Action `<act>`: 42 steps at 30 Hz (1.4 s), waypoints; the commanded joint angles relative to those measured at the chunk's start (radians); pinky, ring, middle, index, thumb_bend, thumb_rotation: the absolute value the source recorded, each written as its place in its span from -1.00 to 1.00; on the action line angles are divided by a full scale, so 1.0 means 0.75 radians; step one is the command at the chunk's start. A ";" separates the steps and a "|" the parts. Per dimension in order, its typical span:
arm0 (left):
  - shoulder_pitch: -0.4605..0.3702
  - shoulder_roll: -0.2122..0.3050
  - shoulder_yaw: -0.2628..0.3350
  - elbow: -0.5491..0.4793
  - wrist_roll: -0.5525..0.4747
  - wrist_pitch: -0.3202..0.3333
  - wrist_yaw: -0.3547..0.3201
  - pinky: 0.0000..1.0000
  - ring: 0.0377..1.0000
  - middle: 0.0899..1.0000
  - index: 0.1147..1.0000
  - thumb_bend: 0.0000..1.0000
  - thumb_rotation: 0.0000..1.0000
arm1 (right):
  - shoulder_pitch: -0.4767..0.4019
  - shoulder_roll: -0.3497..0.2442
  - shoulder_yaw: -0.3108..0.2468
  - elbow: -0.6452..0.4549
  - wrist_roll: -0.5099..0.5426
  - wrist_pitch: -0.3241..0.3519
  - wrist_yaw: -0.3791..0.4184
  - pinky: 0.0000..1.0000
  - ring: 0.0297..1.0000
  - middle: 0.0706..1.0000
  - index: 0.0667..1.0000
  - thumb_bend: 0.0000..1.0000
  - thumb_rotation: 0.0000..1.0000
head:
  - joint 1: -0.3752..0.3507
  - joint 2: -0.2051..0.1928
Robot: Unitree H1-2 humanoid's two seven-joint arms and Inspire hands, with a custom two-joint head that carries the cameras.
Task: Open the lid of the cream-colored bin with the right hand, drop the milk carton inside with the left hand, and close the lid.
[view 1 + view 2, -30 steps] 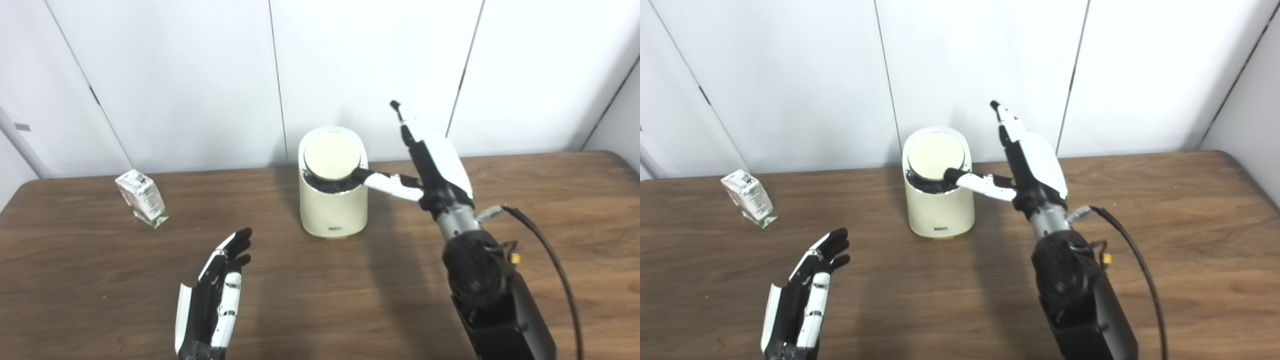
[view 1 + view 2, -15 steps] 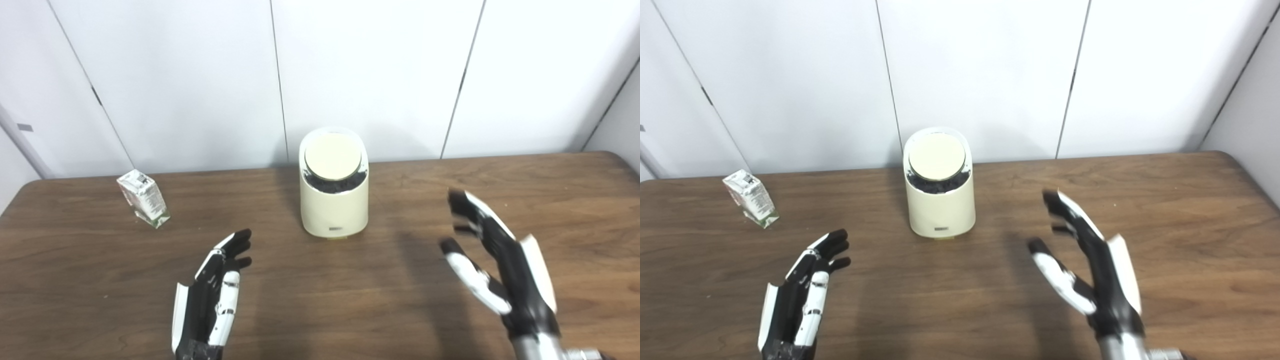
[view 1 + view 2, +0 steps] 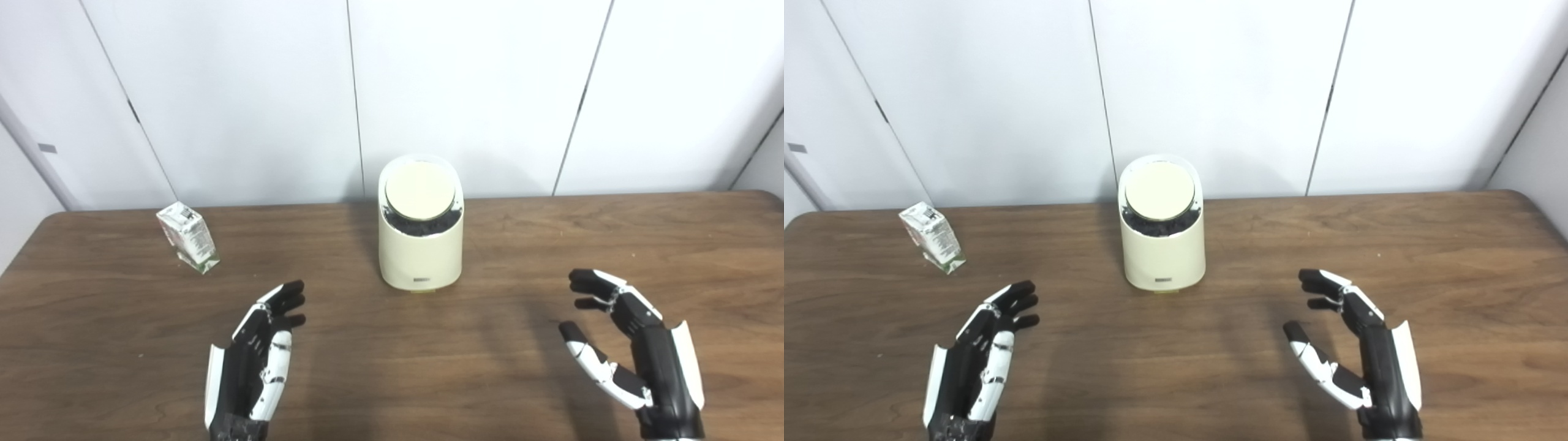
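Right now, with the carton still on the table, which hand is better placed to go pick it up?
Left. The milk carton sits at the table's far left, on the open left hand's side. The right hand, also open, would have to cross in front of the cream-colored bin.

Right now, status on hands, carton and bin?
Left hand open, right hand open, both empty. Milk carton on table, far left. Cream-colored bin lid tilted. Path clear.

The cream-colored bin (image 3: 420, 245) stands upright at frame centre, its round lid (image 3: 420, 191) tilted ajar. The milk carton (image 3: 187, 236) stands upright at left.
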 commanded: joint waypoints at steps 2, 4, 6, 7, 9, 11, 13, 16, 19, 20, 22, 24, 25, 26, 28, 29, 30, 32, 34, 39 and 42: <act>0.066 -0.009 0.015 -0.064 0.043 -0.030 0.012 0.27 0.42 0.41 0.35 -0.59 -0.16 | 0.062 0.047 -0.012 -0.025 -0.021 -0.047 -0.031 0.35 0.51 0.50 0.43 -0.63 -0.44 | 0.011 -0.005; 0.051 0.030 0.024 -0.093 0.033 -0.035 -0.015 0.16 0.32 0.32 0.29 -0.31 -0.43 | 0.060 0.042 -0.015 -0.012 -0.024 -0.054 -0.034 0.36 0.51 0.50 0.44 -0.64 -0.39 | 0.035 -0.015; 0.021 0.089 0.045 -0.134 -0.032 -0.046 -0.059 0.12 0.30 0.33 0.31 0.28 -0.43 | 0.057 0.040 -0.019 0.004 -0.017 -0.060 -0.041 0.32 0.49 0.48 0.43 -0.66 -0.43 | 0.049 -0.019; 0.004 0.108 0.064 -0.155 -0.051 -0.051 -0.075 0.13 0.31 0.34 0.31 0.42 -0.42 | 0.055 0.038 -0.022 0.011 -0.013 -0.059 -0.043 0.31 0.48 0.47 0.42 -0.66 -0.45 | 0.059 -0.022; -0.029 0.133 0.105 -0.187 -0.085 -0.053 -0.096 0.16 0.36 0.39 0.35 0.58 -0.37 | 0.055 0.037 -0.031 0.013 -0.007 -0.040 -0.042 0.31 0.48 0.48 0.43 -0.68 -0.46 | 0.076 -0.025; -0.083 0.169 0.167 -0.212 -0.093 -0.061 -0.100 0.22 0.39 0.43 0.40 0.57 -0.36 | 0.050 0.033 -0.039 0.034 0.026 -0.058 -0.041 0.32 0.49 0.48 0.43 -0.69 -0.51 | 0.119 -0.037; -0.130 0.190 0.224 -0.221 -0.077 -0.059 -0.083 0.23 0.39 0.43 0.42 0.57 -0.35 | 0.044 0.028 -0.047 0.056 0.041 -0.081 -0.045 0.32 0.48 0.48 0.42 -0.69 -0.55 | 0.142 -0.044; -0.197 0.198 0.312 -0.223 -0.037 -0.041 -0.030 0.14 0.33 0.38 0.37 0.67 -0.35 | 0.037 0.027 -0.061 0.081 0.050 -0.095 -0.053 0.25 0.45 0.46 0.40 -0.66 -0.41 | 0.178 -0.052; -0.255 0.224 0.379 -0.191 -0.015 -0.062 0.000 0.19 0.37 0.42 0.42 0.61 -0.42 | 0.026 0.009 -0.072 0.110 0.071 -0.115 -0.048 0.29 0.47 0.48 0.41 -0.67 -0.31 | 0.225 -0.063; -0.269 0.244 0.399 -0.186 -0.012 -0.055 -0.003 0.24 0.43 0.48 0.48 0.59 -0.46 | 0.024 0.006 -0.079 0.108 0.066 -0.104 -0.048 0.30 0.48 0.49 0.43 -0.68 -0.27 | 0.241 -0.065; -0.286 0.285 0.430 -0.182 -0.010 -0.032 -0.017 0.39 0.57 0.61 0.61 0.69 -0.51 | 0.020 0.002 -0.092 0.102 0.070 -0.079 -0.045 0.30 0.49 0.50 0.44 -0.67 -0.09 | 0.275 -0.069; -0.296 0.311 0.446 -0.178 -0.017 -0.017 -0.031 0.56 0.70 0.73 0.72 0.77 -0.52 | 0.014 0.000 -0.102 0.100 0.082 -0.061 -0.039 0.33 0.51 0.51 0.45 -0.67 -0.01 | 0.299 -0.073; -0.304 0.319 0.455 -0.173 -0.024 -0.009 -0.031 0.59 0.72 0.75 0.74 0.78 -0.52 | 0.009 -0.003 -0.108 0.103 0.094 -0.053 -0.034 0.33 0.52 0.52 0.45 -0.67 0.01 | 0.328 -0.080; -0.313 0.324 0.468 -0.168 -0.019 0.011 -0.022 0.64 0.75 0.76 0.76 0.80 -0.54 | 0.006 -0.005 -0.112 0.103 0.128 -0.040 -0.022 0.35 0.53 0.53 0.46 -0.67 0.04 | 0.344 -0.083; -0.329 0.324 0.488 -0.152 -0.008 0.036 -0.007 0.71 0.80 0.78 0.79 0.82 -0.54 | -0.001 -0.011 -0.119 0.109 0.169 -0.030 -0.007 0.44 0.59 0.56 0.49 -0.65 0.08 | 0.378 -0.091; -0.336 0.321 0.496 -0.142 0.001 0.052 0.000 0.75 0.82 0.79 0.80 0.81 -0.55 | -0.005 -0.016 -0.125 0.115 0.161 -0.029 -0.008 0.44 0.59 0.56 0.49 -0.66 0.07 | 0.397 -0.095; -0.341 0.317 0.500 -0.135 0.007 0.062 0.005 0.77 0.84 0.81 0.81 0.81 -0.52 | -0.008 -0.020 -0.130 0.120 0.151 -0.031 -0.010 0.41 0.57 0.55 0.48 -0.66 0.07 | 0.404 -0.096; -0.356 0.303 0.504 -0.126 0.024 0.093 0.017 0.76 0.83 0.81 0.81 0.81 -0.47 | -0.016 -0.032 -0.146 0.133 0.136 -0.024 -0.014 0.37 0.54 0.54 0.47 -0.64 0.12 | 0.460 -0.104; -0.371 0.292 0.506 -0.114 0.026 0.123 0.027 0.71 0.79 0.80 0.80 0.86 -0.39 | -0.021 -0.038 -0.163 0.141 0.158 -0.014 -0.009 0.36 0.54 0.54 0.46 -0.58 0.18 | 0.496 -0.109; -0.412 0.285 0.490 -0.066 0.029 0.175 0.021 0.83 0.85 0.87 0.86 0.78 -0.38 | -0.024 -0.056 -0.196 0.151 0.203 0.018 0.017 0.42 0.56 0.55 0.46 -0.62 0.01 | 0.593 -0.124; -0.433 0.289 0.473 -0.043 0.073 0.206 0.020 0.77 0.86 0.87 0.88 0.92 -0.24 | -0.028 -0.076 -0.207 0.176 0.219 -0.001 0.035 0.44 0.57 0.57 0.49 -0.65 -0.01 | 0.620 -0.129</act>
